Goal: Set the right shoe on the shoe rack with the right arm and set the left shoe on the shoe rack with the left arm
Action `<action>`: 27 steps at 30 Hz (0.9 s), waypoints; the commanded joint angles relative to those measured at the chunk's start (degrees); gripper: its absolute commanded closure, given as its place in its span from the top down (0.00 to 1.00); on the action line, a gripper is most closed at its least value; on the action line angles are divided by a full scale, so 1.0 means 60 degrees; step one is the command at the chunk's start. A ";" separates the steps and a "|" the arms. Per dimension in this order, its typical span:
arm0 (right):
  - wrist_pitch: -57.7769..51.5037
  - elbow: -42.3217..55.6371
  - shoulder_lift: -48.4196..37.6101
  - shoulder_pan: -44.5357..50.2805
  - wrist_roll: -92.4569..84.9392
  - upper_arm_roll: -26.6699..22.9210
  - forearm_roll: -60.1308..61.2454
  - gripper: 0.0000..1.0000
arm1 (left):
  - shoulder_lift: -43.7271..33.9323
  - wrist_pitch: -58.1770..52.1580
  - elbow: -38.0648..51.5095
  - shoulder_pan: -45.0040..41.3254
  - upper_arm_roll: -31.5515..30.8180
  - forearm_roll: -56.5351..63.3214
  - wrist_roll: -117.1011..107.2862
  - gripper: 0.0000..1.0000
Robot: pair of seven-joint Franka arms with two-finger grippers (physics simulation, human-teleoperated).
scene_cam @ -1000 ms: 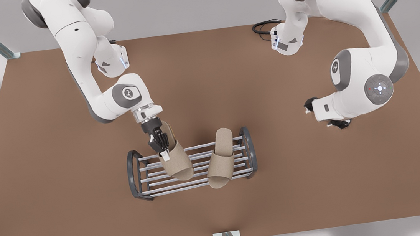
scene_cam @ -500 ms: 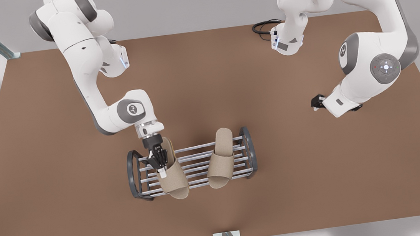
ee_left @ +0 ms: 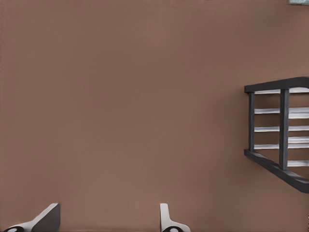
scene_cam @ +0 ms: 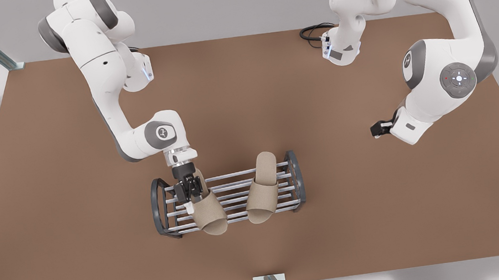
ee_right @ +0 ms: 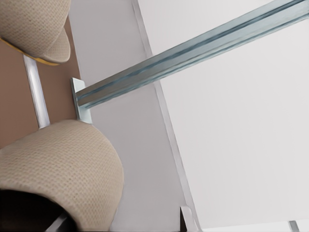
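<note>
Right gripper [scene_cam: 189, 193]: fingers clamped on the right shoe [scene_cam: 207, 210] at its strap, low over the shoe rack [scene_cam: 230, 198]; the slipper's toe juts past the front bars.
Left gripper [scene_cam: 379, 129]: well apart from the rack toward the front view's right, above bare table [scene_cam: 52, 186]; fingers [ee_left: 46, 220] spread apart, nothing between them.
Left shoe [scene_cam: 263, 189]: lies across the bars near the end frame on the front view's right, heel past the rear bar; free of both grippers.
Shoe rack: stands mid-table, silver bars between dark arched ends; both tan slippers lie side by side on it, not touching.
</note>
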 commanded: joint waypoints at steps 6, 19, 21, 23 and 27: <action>0.0212 -0.0615 -0.0613 -0.0179 -0.0077 -0.0019 -0.0084 1.00 | 0.0004 0.0014 0.0005 0.0001 0.0000 0.0003 -0.2153 1.00; 0.0566 -0.1509 -0.2649 -0.1922 0.0377 0.1840 0.4630 1.00 | -0.0201 -0.0059 0.0005 -0.0013 -0.0132 -0.0099 -0.2241 1.00; -0.2070 -0.0836 -0.2649 -0.2098 -0.0251 0.2969 0.8057 1.00 | -0.0201 -0.0059 0.0005 -0.0013 -0.0146 -0.0099 -0.2241 1.00; -0.4211 0.0117 -0.2986 -0.2259 -0.5477 0.2459 1.4323 1.00 | -0.0201 -0.0059 0.0005 -0.0013 -0.0190 -0.0099 -0.2255 1.00; -0.8268 0.1025 -0.3660 -0.2787 -0.9027 -0.0383 2.2385 1.00 | -0.0216 -0.0059 0.0019 -0.0013 -0.0190 -0.0099 -0.2241 1.00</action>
